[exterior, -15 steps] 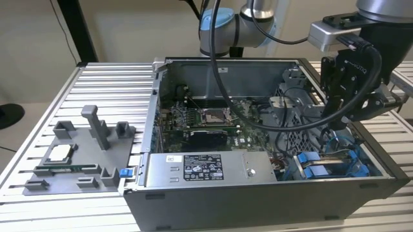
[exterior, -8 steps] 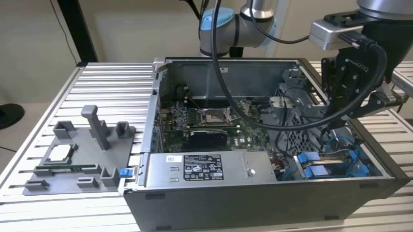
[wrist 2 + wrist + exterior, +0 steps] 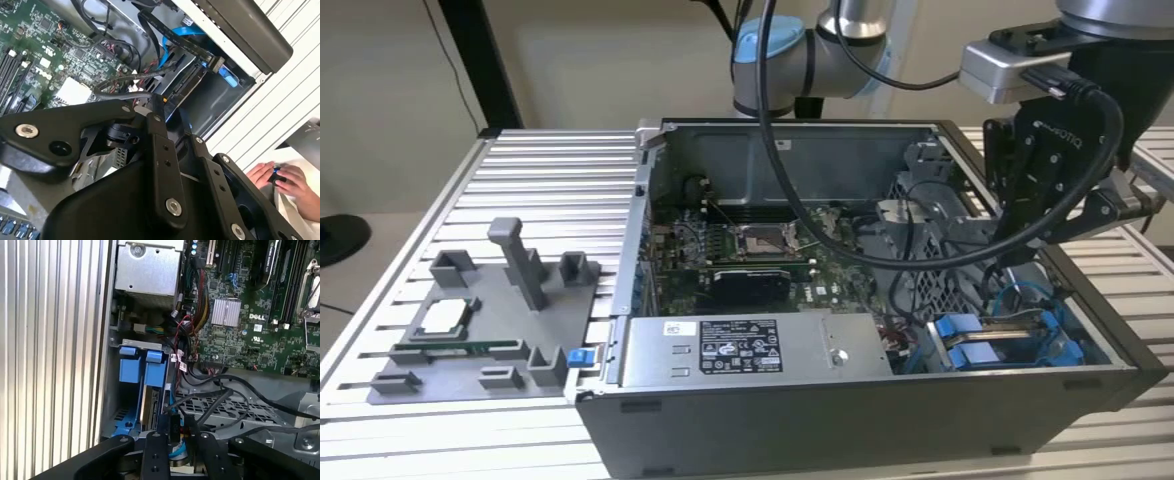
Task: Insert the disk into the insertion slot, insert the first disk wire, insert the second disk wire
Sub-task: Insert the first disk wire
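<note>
Disk (image 3: pixel 150 409) stands on edge inside the blue-railed slot (image 3: pixel 121 415) of the computer case (image 3: pixel 854 425), its long axis running straight away from the hand (image 3: pixel 176 442). The hand, just beside the disk's near end, is open.

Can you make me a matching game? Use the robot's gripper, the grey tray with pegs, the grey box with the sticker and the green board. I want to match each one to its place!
Things:
1. gripper
2. grey peg tray
3. grey box with a sticker
4. green board

Places:
A. on the slatted table, at the exterior view's left of the computer case
B. inside the case, against its near wall in the exterior view
C. above the blue insertion slot
D. flat in the case's middle

Pairs: 1-C, 2-A, 3-B, 4-D.
</note>
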Robot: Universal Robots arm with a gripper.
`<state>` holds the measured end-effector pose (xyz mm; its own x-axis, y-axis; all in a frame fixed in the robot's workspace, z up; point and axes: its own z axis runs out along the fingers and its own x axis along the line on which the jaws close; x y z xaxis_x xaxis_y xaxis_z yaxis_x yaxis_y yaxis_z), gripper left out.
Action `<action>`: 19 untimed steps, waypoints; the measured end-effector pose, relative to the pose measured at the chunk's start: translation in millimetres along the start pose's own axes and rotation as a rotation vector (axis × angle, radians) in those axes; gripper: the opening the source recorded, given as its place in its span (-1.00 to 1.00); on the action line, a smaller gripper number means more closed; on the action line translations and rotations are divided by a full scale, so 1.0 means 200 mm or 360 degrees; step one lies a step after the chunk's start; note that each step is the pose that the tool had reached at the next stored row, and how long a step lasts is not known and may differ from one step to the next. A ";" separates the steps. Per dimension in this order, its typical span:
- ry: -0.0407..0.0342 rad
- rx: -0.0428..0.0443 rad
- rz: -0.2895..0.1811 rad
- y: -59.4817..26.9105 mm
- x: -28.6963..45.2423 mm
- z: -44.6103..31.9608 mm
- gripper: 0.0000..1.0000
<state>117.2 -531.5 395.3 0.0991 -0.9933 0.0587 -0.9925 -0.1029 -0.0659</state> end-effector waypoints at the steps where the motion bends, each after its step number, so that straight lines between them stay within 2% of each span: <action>1: 0.0001 0.0005 0.0000 0.001 0.000 0.002 1.00; 5: 0.0003 0.0029 0.0001 0.002 -0.001 0.012 1.00; 7: 0.0004 0.0036 0.0002 0.003 -0.001 0.015 1.00; 8: 0.0004 0.0037 0.0002 0.003 -0.001 0.016 -1.00; 19: 0.0005 0.0038 0.0002 0.004 -0.001 0.023 -1.00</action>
<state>116.6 -531.7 390.6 0.0977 -0.9933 0.0615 -0.9906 -0.1030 -0.0896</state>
